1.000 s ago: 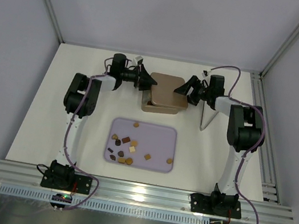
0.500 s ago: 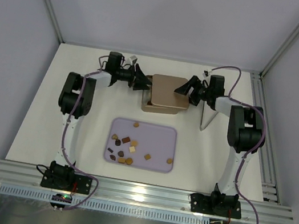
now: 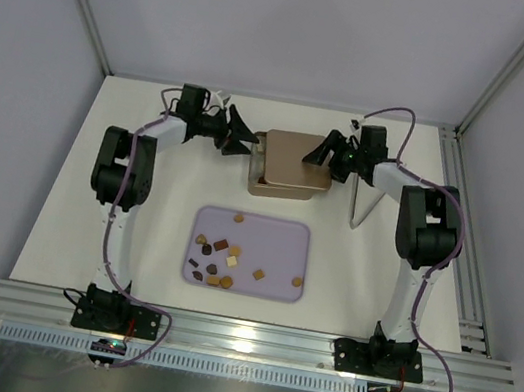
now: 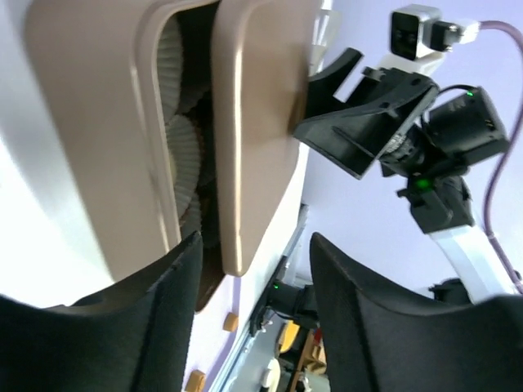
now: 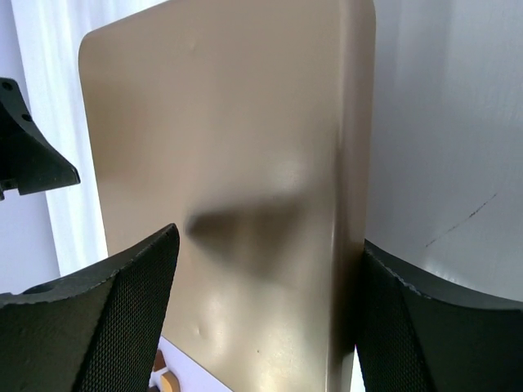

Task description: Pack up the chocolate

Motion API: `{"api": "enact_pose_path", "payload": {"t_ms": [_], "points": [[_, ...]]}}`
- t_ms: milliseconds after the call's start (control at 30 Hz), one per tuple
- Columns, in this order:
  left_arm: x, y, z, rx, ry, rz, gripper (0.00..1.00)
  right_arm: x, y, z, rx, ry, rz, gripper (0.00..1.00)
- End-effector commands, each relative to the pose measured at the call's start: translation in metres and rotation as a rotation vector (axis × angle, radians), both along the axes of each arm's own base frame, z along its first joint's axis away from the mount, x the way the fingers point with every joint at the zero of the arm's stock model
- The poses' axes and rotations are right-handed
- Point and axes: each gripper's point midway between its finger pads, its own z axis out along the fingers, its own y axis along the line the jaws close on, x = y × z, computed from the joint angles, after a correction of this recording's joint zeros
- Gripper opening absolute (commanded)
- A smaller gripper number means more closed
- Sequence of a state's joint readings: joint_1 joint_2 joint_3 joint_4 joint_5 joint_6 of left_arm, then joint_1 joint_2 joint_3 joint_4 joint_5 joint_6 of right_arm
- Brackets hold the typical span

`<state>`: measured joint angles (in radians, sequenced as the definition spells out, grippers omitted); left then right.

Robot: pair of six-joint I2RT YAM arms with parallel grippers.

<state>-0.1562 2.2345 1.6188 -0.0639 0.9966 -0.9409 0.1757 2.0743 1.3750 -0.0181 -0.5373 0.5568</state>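
Note:
Several small pieces of chocolate (image 3: 220, 260) in dark brown, caramel and cream lie scattered on a lilac tray (image 3: 279, 245). Behind it stands the gold-brown tin (image 3: 278, 191), its lid (image 3: 297, 157) shifted right. Through the gap, white paper cups (image 4: 184, 155) show inside. My left gripper (image 3: 242, 138) hangs open just left of the tin, holding nothing. My right gripper (image 3: 328, 157) sits at the lid's right side. Its jaws are wide over the lid (image 5: 229, 122), with one finger against the right rim.
A thin pale panel (image 3: 368, 200) stands upright to the right of the tin, beside my right arm. A metal rail (image 3: 464, 232) runs along the table's right edge. White walls enclose the back and both sides.
My left gripper has drawn back to the left from the tin and opened wider. The lid has slid slightly to the right. The right gripper has barely moved.

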Motion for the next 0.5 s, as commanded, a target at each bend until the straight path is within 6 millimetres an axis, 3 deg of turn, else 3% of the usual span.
{"api": "enact_pose_path", "payload": {"t_ms": [0,133,233,467], "points": [[-0.007,0.015,0.009,0.114,-0.035,0.038,0.56,0.01,0.001,0.036,-0.055,-0.098,0.005,0.78],[-0.004,0.032,-0.009,0.263,-0.017,0.114,0.52,0.011,0.001,0.038,-0.085,-0.104,0.005,0.79],[-0.003,0.041,-0.022,0.331,0.016,0.153,0.42,0.011,0.001,0.037,-0.098,-0.102,0.004,0.78],[-0.004,0.049,-0.05,0.407,0.09,0.198,0.27,0.01,0.008,0.037,-0.132,-0.101,0.01,0.78]]}}
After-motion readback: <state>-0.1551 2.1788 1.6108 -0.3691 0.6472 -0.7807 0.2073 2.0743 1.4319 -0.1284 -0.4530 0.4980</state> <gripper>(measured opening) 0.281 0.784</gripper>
